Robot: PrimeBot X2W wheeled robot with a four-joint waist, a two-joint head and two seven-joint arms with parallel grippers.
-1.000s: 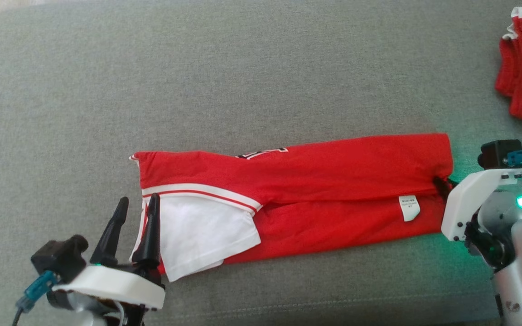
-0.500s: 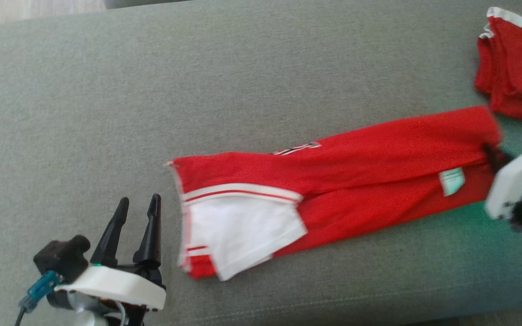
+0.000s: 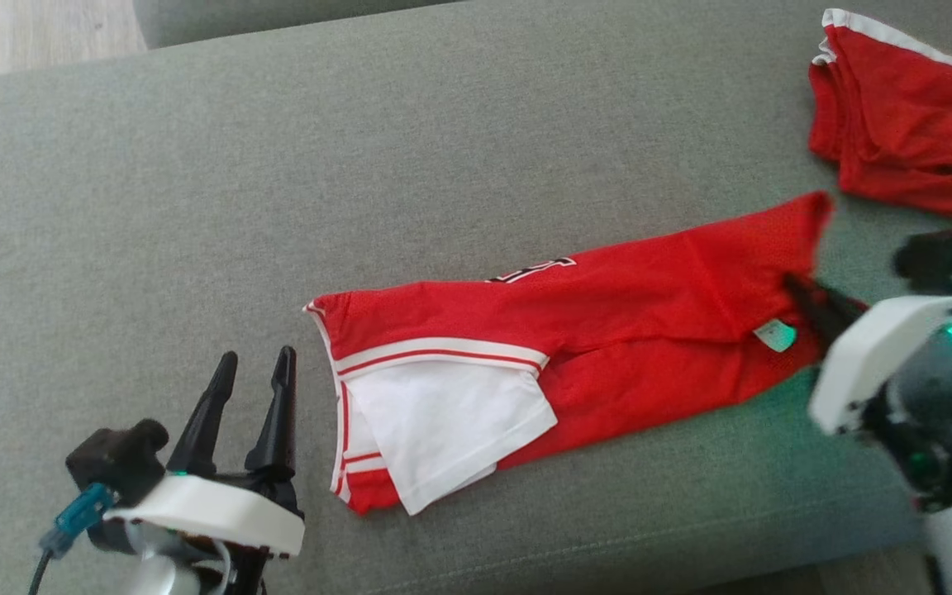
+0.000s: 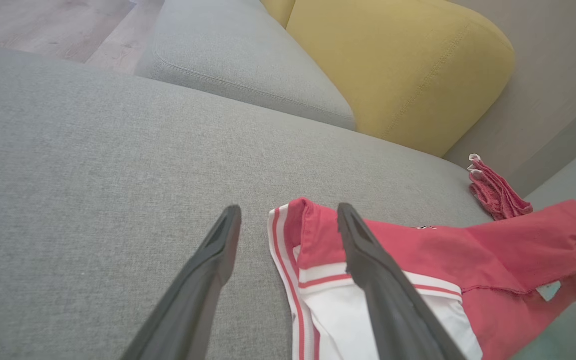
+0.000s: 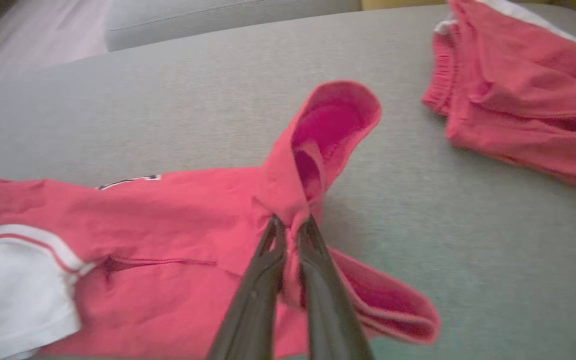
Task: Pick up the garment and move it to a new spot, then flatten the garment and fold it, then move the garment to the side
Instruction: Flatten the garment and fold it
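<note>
1. The garment lies on the grey sofa as a long red strip, its white-panelled, striped end toward the left hand and its plain red end toward the right hand.
2. The right hand is shut tight on the red end. A bunch of cloth is pinched between its fingers, and the fabric above them stands up in a loose loop off the seat. A small white label sits just beside the grip.
3. The left hand stands wide open and holds nothing. It hovers just beside the striped hem; I cannot tell whether it touches the cloth.
4. A second red pile lies near the far right corner, apart from the strip.
5. Done, judging by the lay: the garment looks spread out and doubled lengthwise, with edges fairly straight and few wrinkles except at the pinched end.
6. Left to do, as I judge it: bring one end over the other to finish the fold, and then carry the bundle to the side. With only one end gripped, the strip may drag or skew, and the white flap could slip open.
</note>
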